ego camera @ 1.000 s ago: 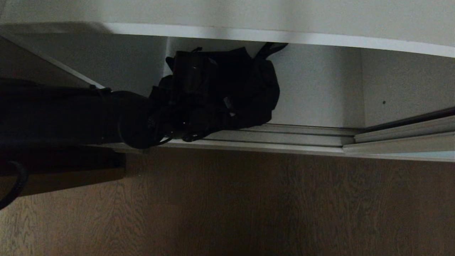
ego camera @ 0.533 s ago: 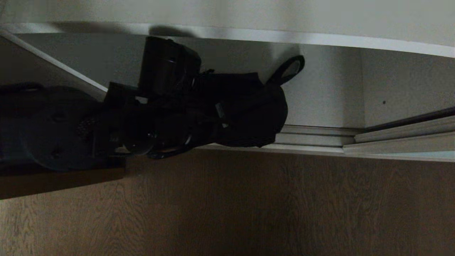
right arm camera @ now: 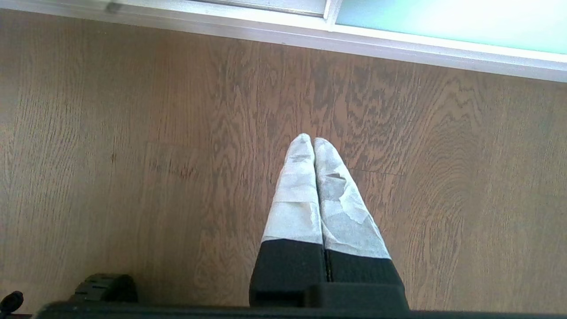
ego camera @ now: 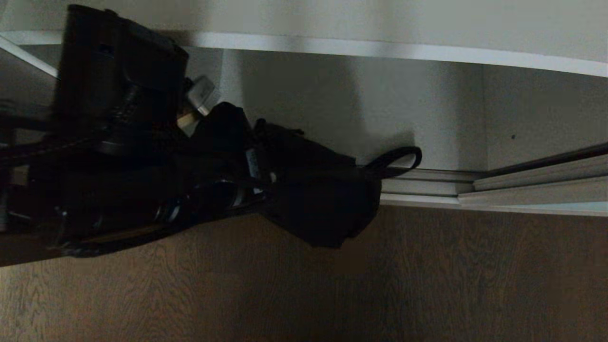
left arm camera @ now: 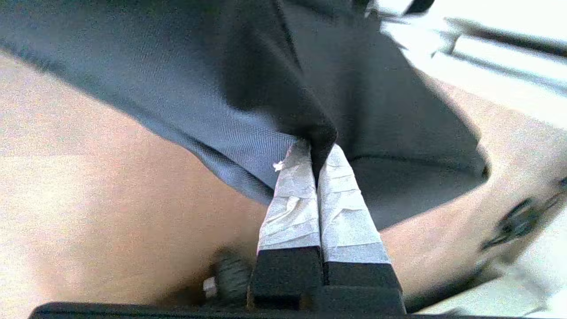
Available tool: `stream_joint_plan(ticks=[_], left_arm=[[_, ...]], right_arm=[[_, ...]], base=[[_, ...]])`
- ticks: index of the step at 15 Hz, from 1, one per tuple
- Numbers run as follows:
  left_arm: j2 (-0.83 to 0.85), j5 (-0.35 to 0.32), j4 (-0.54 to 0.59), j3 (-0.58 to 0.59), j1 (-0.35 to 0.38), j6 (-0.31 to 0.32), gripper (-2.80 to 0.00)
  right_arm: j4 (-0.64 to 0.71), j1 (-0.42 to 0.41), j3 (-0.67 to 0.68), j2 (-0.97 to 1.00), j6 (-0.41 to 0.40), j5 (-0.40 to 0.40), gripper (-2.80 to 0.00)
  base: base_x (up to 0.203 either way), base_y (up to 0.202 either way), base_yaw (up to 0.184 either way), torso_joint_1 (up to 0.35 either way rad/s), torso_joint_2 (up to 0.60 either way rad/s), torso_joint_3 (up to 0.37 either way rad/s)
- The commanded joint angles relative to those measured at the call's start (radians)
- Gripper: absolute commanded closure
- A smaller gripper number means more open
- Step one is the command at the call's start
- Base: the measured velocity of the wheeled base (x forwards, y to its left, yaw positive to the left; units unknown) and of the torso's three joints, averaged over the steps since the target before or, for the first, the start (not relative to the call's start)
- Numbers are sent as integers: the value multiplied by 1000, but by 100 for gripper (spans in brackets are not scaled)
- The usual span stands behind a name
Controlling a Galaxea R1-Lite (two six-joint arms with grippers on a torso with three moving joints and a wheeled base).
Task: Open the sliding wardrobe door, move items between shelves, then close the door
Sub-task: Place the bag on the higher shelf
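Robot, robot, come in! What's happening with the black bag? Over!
Left gripper shut on black bag, carried outside wardrobe. Right gripper shut, empty, over wood floor. Nothing blocking.

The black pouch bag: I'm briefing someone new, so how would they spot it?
Start at the white shelf edge, then drop to the silver floor track. The black pouch bag hangs there from the left gripper, the only soft dark thing, strap looped.

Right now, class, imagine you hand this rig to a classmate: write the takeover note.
Left tool: shut on a fold of the black pouch bag, which hangs in front of the ribbed floor track, over the wooden floor.
Right tool: shut, empty, parked over the floor.
Done: bag gripped and out of the lower compartment.
Left: place it on a shelf, then close the door. The houndstooth bag is not in view.
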Motion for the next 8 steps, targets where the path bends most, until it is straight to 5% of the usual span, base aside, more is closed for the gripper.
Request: stream_joint_plan(ticks=[1,8], left_arm=[[-120,19,36,48,-5,51,0],[-333,144,158,100,-4,273,0]], right_arm=[[0,0,0,-1,0,0,0],[0,0,0,-1,0,0,0]], base=[[0,0,0,0,0,0],[0,0,0,0,0,0]])
